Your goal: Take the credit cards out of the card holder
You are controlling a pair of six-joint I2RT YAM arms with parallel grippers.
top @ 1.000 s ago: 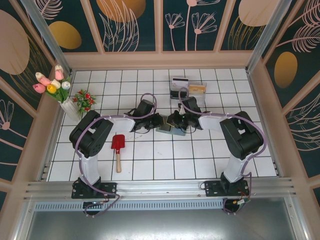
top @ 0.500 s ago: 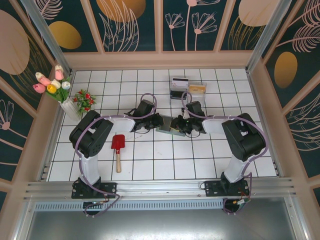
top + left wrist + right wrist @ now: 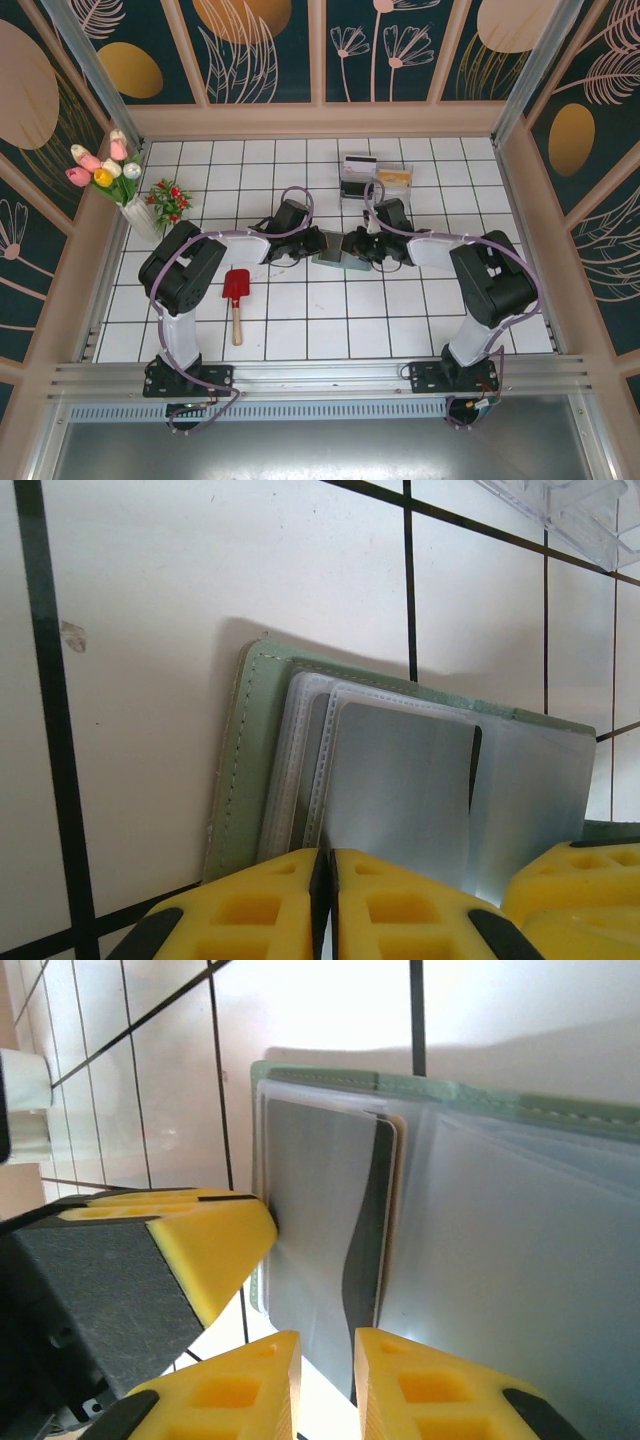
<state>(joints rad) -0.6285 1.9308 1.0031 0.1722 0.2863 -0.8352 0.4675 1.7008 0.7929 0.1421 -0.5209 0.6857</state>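
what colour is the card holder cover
The card holder cover is pale grey-green, clearest in the left wrist view.

Square white tiles with dark grout across the worktop point(image 3: 300, 330). Boxed in at the far, left and right edges by a tan wooden frame point(image 3: 320, 120). Above it, dark teal wall panels point(image 3: 265, 60) painted with gold ovals and pale line-drawn flowers and leaves. Slanting silver posts point(image 3: 85, 60) at both far corners. Along the near edge, grooved aluminium rails point(image 3: 320, 375), then a grey metal sheet point(image 3: 320, 450). Bright, even light; soft shadows.
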